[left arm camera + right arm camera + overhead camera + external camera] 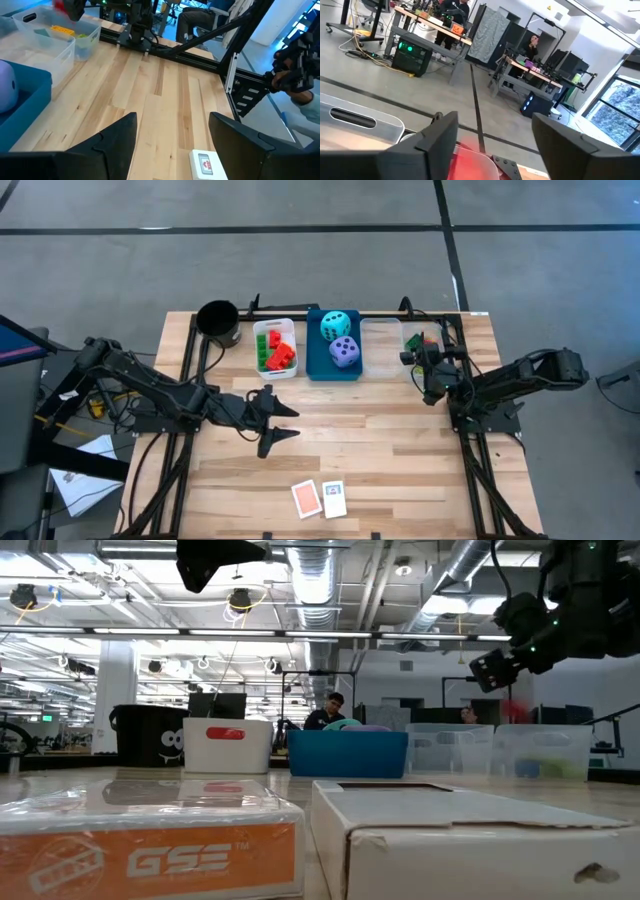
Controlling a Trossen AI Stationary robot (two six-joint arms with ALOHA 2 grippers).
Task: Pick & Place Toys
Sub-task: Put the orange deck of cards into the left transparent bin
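Now we see the right gripper [412,356] over the worktop's far right corner, jaws apart, a red brick [470,161] falling below them; left jaws apart

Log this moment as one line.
left tool: open, over bare table | right tool: over right clear bin, red brick falling below fingers | cards: front edge

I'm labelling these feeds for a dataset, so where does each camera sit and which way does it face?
High: above the table, looking straight down; both arms show, blue bin central.
Low: at tabletop height, facing the room; cards in front, arms overhead.
Left wrist: on the left arm, over bare planks; left end effector open.
Right wrist: on the right arm, facing the room; right end effector over a red blur.
High and low share the blue bin.
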